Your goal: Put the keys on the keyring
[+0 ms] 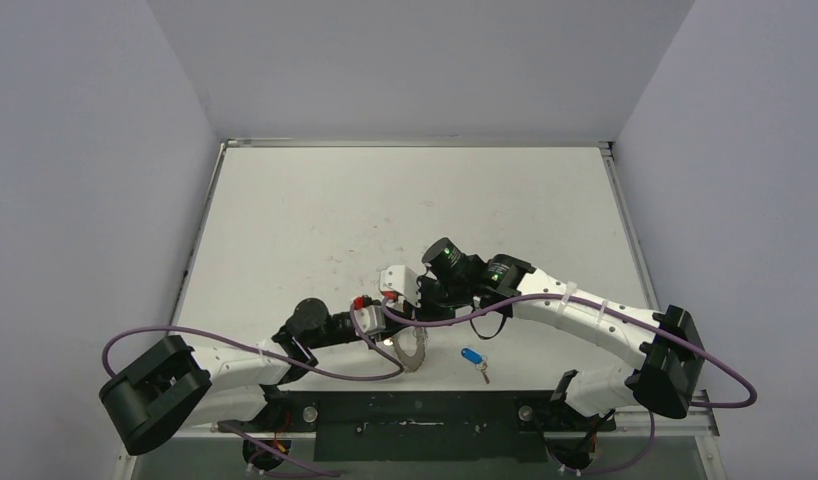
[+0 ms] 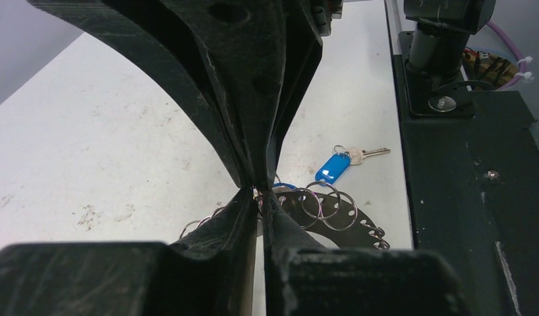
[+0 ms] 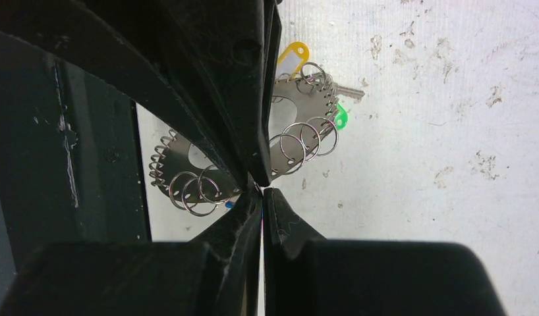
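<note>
Silver, the keyring [image 1: 412, 352] is held up near the table's [image 1: 385, 200] near edge, yellow key [image 3: 292, 56] and green key [image 3: 340, 117] seemingly on it, left gripper [image 2: 259, 192] and right gripper [image 3: 260, 189] both pinched together at its rim; the loose blue key [image 1: 474, 362] likely needs fetching next.

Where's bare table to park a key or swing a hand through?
Bare: the whole far half of the table, up to the back edge, plus strips outside the left arm and right arm toward the side edges. Crowded: near centre, where both meet over the keyring, the blue key just right of it.
</note>
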`<state>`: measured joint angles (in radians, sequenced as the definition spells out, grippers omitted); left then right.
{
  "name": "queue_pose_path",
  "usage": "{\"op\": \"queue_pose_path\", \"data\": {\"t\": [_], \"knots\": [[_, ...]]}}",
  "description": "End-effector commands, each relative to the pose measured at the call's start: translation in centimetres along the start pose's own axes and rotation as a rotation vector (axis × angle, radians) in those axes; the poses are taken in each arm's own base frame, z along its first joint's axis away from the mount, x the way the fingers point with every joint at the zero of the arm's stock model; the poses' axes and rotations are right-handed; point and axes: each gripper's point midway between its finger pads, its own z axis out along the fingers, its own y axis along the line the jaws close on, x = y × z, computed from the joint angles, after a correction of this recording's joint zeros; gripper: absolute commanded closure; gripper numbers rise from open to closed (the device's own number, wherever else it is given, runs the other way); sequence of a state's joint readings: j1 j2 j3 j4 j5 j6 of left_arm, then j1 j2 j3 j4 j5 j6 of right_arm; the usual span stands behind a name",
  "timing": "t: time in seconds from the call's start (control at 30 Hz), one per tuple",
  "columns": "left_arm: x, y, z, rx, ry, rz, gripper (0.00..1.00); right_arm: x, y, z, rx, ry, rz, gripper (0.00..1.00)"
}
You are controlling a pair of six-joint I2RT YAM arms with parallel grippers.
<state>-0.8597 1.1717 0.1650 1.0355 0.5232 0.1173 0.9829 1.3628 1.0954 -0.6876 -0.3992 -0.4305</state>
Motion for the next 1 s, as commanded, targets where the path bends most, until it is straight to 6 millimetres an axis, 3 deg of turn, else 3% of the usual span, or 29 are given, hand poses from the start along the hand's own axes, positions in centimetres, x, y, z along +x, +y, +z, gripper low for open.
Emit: {"op": "queue_pose_path", "data": {"t": [0.0,0.13,0.73,0.83,0.97], "knots": [[-1.54,1.51,0.08,-0.066,-0.015,0.055,0.86,-2.0,0.26,-0.91,0.006,-0.089,-0.017,1.0],[-1.66,1.96,-0.34,-0.101,-0.016,0.065,0.78,-2.23,0.4,-1.11,0.0,-0.098,-0.021,1.0],[-1.6,1.89,0.57,-0.065,0.005,0.063,0.83,-2.74,0.4,-1.29,-0.001,-0.119,-0.032,1.0],[-1.46,1.77,0.6,-0.056,0.01,0.063,0.98,-2.81,0.33,-1.26,0.001,-0.122,-0.035,1.0],[-1.66,1.72,0.6,-0.053,0.005,0.064,1.0,-2.84,0.19,-1.19,0.005,-0.122,-0.036,1.0]]}}
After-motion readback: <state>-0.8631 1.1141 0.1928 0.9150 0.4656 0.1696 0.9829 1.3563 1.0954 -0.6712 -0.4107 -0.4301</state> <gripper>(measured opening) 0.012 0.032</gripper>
